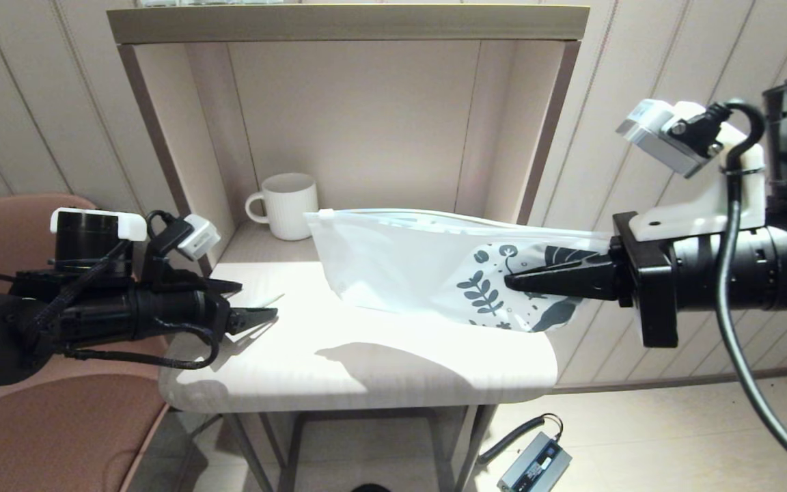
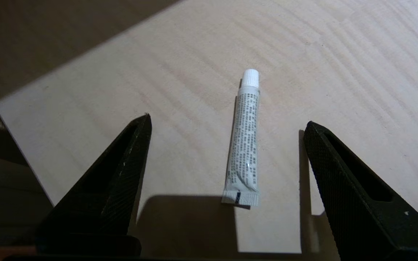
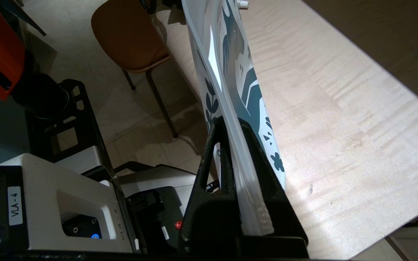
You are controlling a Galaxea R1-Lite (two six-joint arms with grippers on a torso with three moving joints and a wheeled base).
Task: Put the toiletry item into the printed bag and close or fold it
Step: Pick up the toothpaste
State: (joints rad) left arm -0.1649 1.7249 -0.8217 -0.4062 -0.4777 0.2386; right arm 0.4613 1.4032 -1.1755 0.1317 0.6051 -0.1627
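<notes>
The toiletry item, a slim white tube with fine print and a white cap, lies flat on the table. It rests between the spread fingers of my left gripper, which is open and touches nothing. In the head view the tube shows faintly just past that gripper, at the table's left edge. My right gripper is shut on the leaf-printed end of the printed bag. It holds the bag above the table, white end sloping towards the mug. The right wrist view has the bag edge-on, pinched in the right gripper.
A white ribbed mug stands at the back left inside the open shelf alcove. The pale table lies under the bag. A pink-brown chair is below my left arm. A small grey device lies on the floor.
</notes>
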